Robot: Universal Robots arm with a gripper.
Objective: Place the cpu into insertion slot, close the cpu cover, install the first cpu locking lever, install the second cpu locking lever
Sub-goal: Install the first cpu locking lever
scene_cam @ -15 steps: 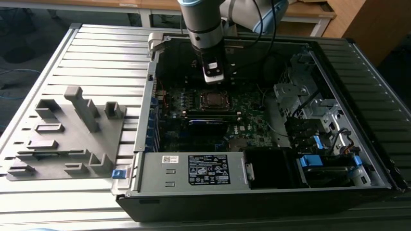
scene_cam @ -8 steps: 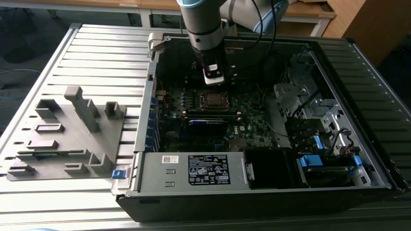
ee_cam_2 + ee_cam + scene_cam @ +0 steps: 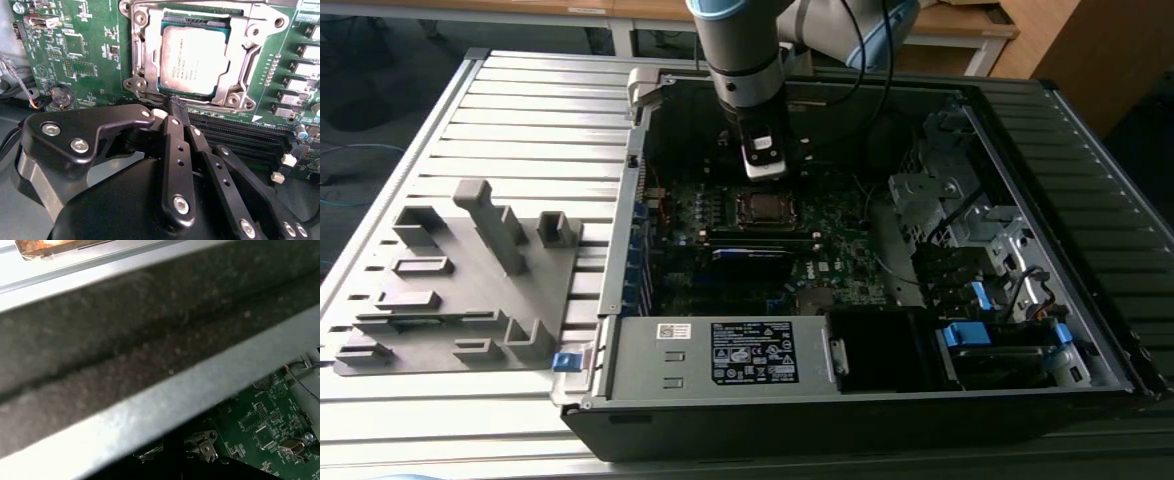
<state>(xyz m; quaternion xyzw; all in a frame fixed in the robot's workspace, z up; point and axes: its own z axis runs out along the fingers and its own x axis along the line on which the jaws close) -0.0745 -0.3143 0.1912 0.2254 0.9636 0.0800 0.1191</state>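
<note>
The cpu, a flat dull-silver square, lies face-up in the insertion slot (shiny metal rim); the black pincer, tips pinched together, hovers at its edge.

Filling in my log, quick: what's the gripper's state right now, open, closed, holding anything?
Gripper: closed, black fingers pressed together, holding nothing, tips near the edge of the thin silver metal cpu cover.

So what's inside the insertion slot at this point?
The cpu lies flat in the insertion slot, its silver-grey top showing, framed by the cpu cover. The socket floor beneath is hidden by the chip.
</note>
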